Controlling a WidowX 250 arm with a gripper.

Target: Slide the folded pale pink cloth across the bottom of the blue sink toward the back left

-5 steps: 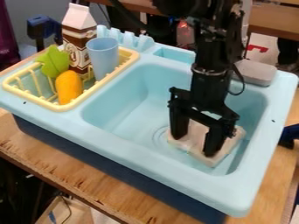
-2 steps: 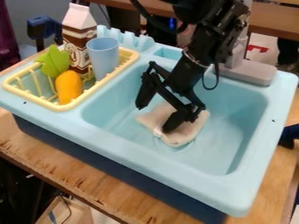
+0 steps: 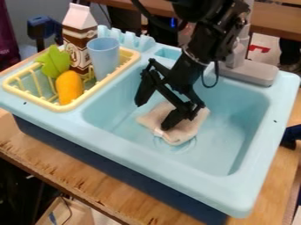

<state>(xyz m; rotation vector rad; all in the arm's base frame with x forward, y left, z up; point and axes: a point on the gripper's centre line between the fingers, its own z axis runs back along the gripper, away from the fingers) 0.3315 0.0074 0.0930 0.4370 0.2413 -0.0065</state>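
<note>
Gripper is over the left part of the light blue sink, arm coming in from the top edge of the view, tilted. Jaws are spread wide, nothing pinched between them. One finger is at the beige cloth, its tip over the middle; can't tell if it presses down or only touches. The other finger is off the cloth, up and left of it.

Cloth lies on the basin floor, roughly flat, uneven outline, overlapping the far side of the round drain ring. Near corner points toward the near wall of the basin.

Left of the basin: yellow rack set into the sink unit. In it: brown and white carton at the back, upright; light blue cup to its right, also upright; green leafy piece on the left; yellow-orange rounded item in front of the carton.

Grey faucet base sits on the far rim, right of the arm. Whole sink unit stands on a wooden desk, plywood edge chipped at the front.
</note>
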